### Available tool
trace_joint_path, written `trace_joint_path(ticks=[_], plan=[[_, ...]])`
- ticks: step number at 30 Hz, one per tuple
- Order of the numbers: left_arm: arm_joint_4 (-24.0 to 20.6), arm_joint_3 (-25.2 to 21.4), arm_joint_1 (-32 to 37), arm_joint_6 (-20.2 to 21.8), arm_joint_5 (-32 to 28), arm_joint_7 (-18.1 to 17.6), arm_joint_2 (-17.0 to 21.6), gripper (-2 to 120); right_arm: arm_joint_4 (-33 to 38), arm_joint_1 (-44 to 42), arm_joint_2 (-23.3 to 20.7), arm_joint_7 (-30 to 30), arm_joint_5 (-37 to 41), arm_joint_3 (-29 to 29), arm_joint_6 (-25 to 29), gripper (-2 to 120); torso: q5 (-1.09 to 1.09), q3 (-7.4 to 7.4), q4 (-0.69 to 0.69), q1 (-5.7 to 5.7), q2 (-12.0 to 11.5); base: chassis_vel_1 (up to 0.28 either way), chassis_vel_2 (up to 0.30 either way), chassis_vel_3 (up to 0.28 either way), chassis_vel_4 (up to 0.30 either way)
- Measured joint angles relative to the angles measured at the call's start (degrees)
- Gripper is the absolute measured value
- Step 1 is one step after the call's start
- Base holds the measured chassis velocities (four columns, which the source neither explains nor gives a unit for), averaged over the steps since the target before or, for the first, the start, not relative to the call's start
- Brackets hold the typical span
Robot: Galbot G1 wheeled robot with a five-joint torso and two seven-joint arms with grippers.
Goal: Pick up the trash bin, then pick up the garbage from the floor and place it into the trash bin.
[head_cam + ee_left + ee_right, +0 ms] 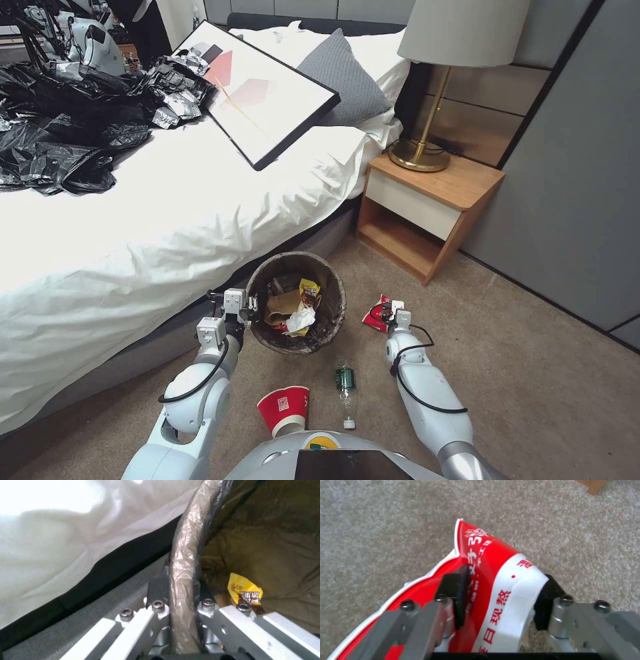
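The trash bin (337,293) stands by the bed with its dark bag folded over the rim. My left gripper (250,308) is shut on the near-left part of that rim (185,555), one finger inside and one outside (180,586). Inside the bin lie a yellow wrapper (309,289) (245,591), a crumpled brown paper bag (281,308) and a white tissue (300,320). Right of the bin, my right gripper (387,311) (501,598) is closing on a flattened red paper cup (373,315) (493,562) low over the carpet. Another red cup (285,408) and a clear bottle (345,392) lie on the floor near my base.
The bed (167,220) with its white duvet runs along the left, carrying a heap of black plastic bags (60,133), a framed picture (267,93) and a grey pillow (347,80). A wooden nightstand (427,207) with a lamp (433,87) stands behind the bin. Open carpet lies to the right.
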Motion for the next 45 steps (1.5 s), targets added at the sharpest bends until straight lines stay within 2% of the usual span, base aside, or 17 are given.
trace_joint_path(ticks=[5,9,19,22,23,25,37,39,40,44,45], plan=[[-0.1,-0.1,0.1,0.0,0.0,0.0,0.1,3,0.6,-0.4,-0.2,0.1,-0.1,-0.1,0.8,25,0.01,0.0,0.01,0.0,0.0,0.0,0.0,0.0,0.0],[-0.2,-0.1,0.1,0.0,0.0,0.0,0.1,3,1.2,-0.6,-0.4,0.2,-0.1,-0.1,1.0,23,0.01,0.0,0.01,0.0,0.0,0.0,0.0,0.0,0.0],[-0.2,0.2,-0.1,0.0,0.0,0.0,0.1,3,8.2,-3.0,-1.2,1.3,0.3,-0.4,1.5,15,0.0,0.01,-0.02,0.0,0.0,0.0,0.0,0.0,0.0],[-0.2,0.1,-0.1,0.0,0.0,0.0,0.1,3,15.1,-4.4,-1.6,1.4,0.8,-0.8,5.4,12,-0.01,0.01,-0.03,0.0,0.0,0.0,0.0,0.0,0.0],[-0.2,0.1,-0.1,0.0,0.0,0.0,0.1,3,15.1,-4.4,-1.6,1.4,0.8,-0.8,5.4,12,-0.01,0.01,-0.03,0.0,0.0,0.0,0.0,0.0,0.0],[-0.2,0.1,-0.1,0.1,-0.1,0.0,0.1,2,21.0,-5.7,-2.0,1.2,1.2,-1.2,9.2,12,-0.02,0.01,-0.01,0.0,0.0,0.0,0.0,0.0,0.0],[-0.2,0.2,0.0,0.6,-0.7,-0.2,0.0,3,31.9,-8.6,-2.7,-1.7,1.2,-1.6,16.0,12,-0.02,0.01,-0.02,0.0,0.0,0.0,0.0,0.0,0.0],[-0.2,0.3,0.0,0.8,-0.8,-0.2,0.0,3,37.5,-10.1,-3.1,-4.7,1.2,-1.6,19.8,12,-0.04,0.0,-0.02,0.0,0.0,0.0,0.0,0.0,0.0],[-0.2,0.3,0.0,0.8,-0.8,-0.2,0.0,3,37.5,-10.1,-3.1,-4.7,1.2,-1.6,19.8,12,-0.04,0.0,-0.02,0.0,0.0,0.0,0.0,0.0,0.0],[-0.2,0.6,0.1,1.6,-1.0,-0.4,0.0,3,47.6,-13.4,-3.7,-12.3,2.9,-2.4,26.3,12,-0.04,-0.01,-0.02,0.0,0.0,0.0,0.0,0.0,0.0],[-0.2,0.6,0.1,1.6,-1.0,-0.4,0.0,3,47.6,-13.4,-3.7,-12.3,2.9,-2.4,26.3,12,-0.04,-0.01,-0.02,0.0,0.0,0.0,0.0,0.0,0.0]])
